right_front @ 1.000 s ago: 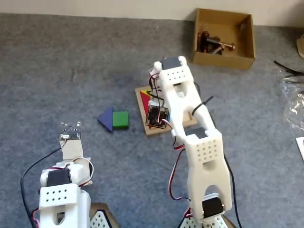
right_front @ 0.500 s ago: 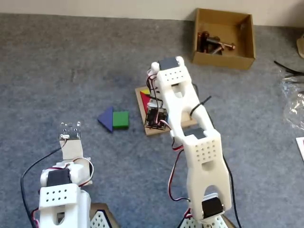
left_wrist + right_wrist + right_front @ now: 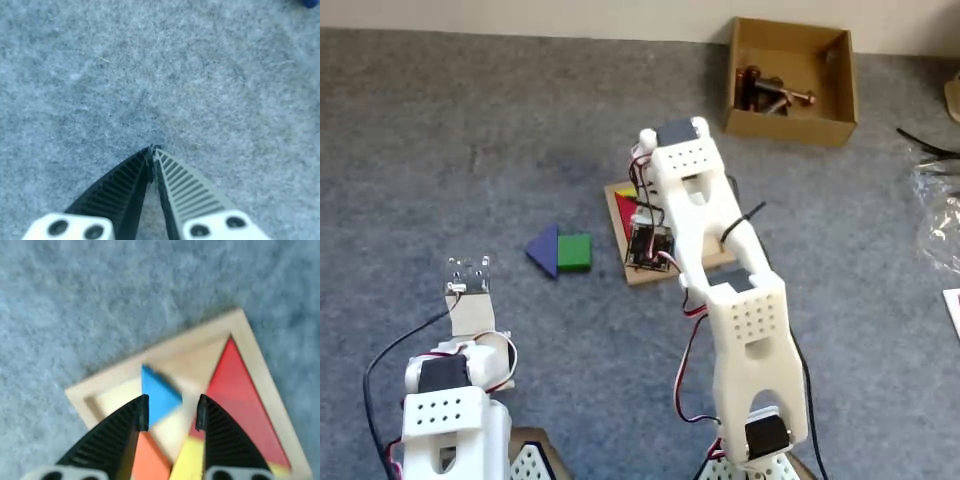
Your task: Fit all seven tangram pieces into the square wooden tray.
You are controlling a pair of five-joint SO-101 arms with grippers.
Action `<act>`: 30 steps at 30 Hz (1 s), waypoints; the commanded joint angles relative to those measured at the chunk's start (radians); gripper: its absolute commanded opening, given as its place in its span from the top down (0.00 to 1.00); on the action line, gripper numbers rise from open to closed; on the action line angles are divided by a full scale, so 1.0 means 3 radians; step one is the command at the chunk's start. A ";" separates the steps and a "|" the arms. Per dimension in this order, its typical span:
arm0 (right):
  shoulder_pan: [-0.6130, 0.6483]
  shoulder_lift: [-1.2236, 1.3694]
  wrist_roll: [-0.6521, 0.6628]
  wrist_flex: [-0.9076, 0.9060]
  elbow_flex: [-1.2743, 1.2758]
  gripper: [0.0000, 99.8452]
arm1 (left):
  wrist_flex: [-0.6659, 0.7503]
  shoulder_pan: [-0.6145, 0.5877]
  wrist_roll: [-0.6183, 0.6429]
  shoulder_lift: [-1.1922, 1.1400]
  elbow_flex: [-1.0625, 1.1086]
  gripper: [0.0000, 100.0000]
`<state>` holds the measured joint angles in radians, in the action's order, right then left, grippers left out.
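- Two pieces, the dark-blue triangle (image 3: 544, 251) and the green square (image 3: 574, 252), lie on the carpet (image 3: 470, 150) beside the tray (image 3: 165, 347).
- Your right pincer (image 3: 171, 412) has edged sideways over the tray; it's half open and grips nothing, with the light-blue triangle (image 3: 157, 390) at its tips, probably just placed.
- Your left pincer (image 3: 152, 150) is closed and empty.

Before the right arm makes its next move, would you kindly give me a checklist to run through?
1. The right hand is open above the tray: ok.
2. The light blue triangle sits flat in the tray: cannot tell.
3. The red triangle lies inside the tray: ok.
4. All seven pieces are in the tray: not ok; the dark blue triangle and green square lie on the carpet.
5. The left hand is shut, away from the tray: ok.
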<state>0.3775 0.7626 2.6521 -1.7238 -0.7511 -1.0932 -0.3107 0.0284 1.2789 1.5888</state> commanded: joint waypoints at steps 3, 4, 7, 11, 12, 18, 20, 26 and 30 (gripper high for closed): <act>-0.0166 -0.0141 -0.0604 -0.0059 -0.0514 0.85 | -0.0046 -0.0074 0.0026 0.0013 -0.0003 1.00; -0.0192 -0.0141 -0.0880 -0.0090 -0.0575 0.85 | -0.0046 -0.0074 0.0026 0.0013 -0.0003 1.00; -0.0233 -0.0130 -0.1964 -0.0105 -0.0821 0.85 | -0.0046 -0.0074 0.0026 0.0013 -0.0003 1.00; -0.0274 -0.0136 -0.3058 -0.0115 -0.1097 0.85 | -0.0046 -0.0074 0.0026 0.0013 -0.0003 1.00; -0.0294 -0.0136 -0.3243 -0.0115 -0.1123 0.85 | -0.0046 -0.0074 0.0026 0.0013 -0.0003 1.00; -0.0335 -0.0110 -0.4445 -0.0120 -0.1128 0.86 | -0.0046 -0.0074 0.0026 0.0013 -0.0003 1.00; -0.0335 -0.0115 -0.5038 -0.0120 -0.1128 0.86 | -0.0046 -0.0074 0.0026 0.0013 -0.0003 1.00; -0.0304 -0.0136 -0.6859 -0.0125 -0.0570 0.86 | -0.0046 -0.0074 0.0026 0.0013 -0.0003 1.00; -0.0197 -0.0136 -0.6951 -0.0125 -0.0176 0.86 | -0.0046 -0.0074 0.0026 0.0013 -0.0003 1.00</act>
<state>0.2931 0.7626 0.6130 -1.7438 -0.8385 -1.0932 -0.3107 0.0284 1.2789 1.5888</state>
